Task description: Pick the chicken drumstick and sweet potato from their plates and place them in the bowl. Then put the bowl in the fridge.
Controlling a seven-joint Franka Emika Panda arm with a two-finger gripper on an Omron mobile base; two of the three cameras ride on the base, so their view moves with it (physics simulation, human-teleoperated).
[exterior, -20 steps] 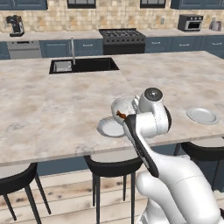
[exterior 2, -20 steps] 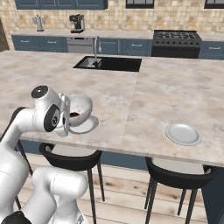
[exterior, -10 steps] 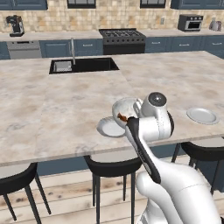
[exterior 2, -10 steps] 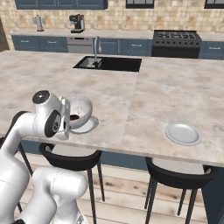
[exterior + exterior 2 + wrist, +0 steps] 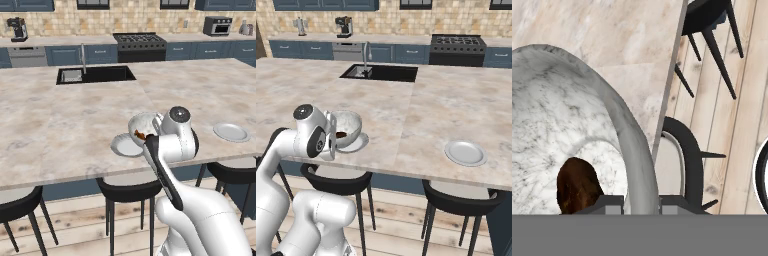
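Item: bowl (image 5: 572, 125), brown food inside, carried at the near table (image 5: 60, 130) edge above one plate (image 5: 125, 146). My claw (image 5: 641, 202): shut on its rim, wall between the fingers. Fridge: whereabouts unknown; the bowl hangs directly ahead of my claw.

No lettering, label, brand, number or sign can be read in any of the views; the bowl (image 5: 142, 127), the plates (image 5: 465, 152), the table (image 5: 60, 120) and the far kitchen appliances all show plain surfaces without writing.
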